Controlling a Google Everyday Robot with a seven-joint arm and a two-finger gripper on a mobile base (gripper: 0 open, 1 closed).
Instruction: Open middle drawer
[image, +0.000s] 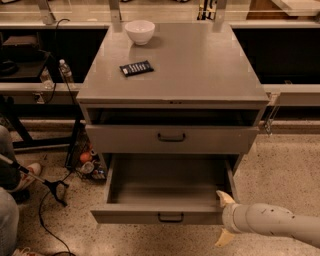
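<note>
The middle drawer is pulled far out of the grey cabinet and is empty inside. Its front faces me with a small dark bar handle. My gripper is at the right end of that front, on a cream arm coming in from the lower right. It is open. One fingertip points up beside the drawer's right wall and the other points down over the floor. It holds nothing.
Above the open drawer is a wider drawer front with a dark handle and a dark gap over it. A white bowl and a black remote lie on the cabinet top. A person's legs, cables and a bottle are at left.
</note>
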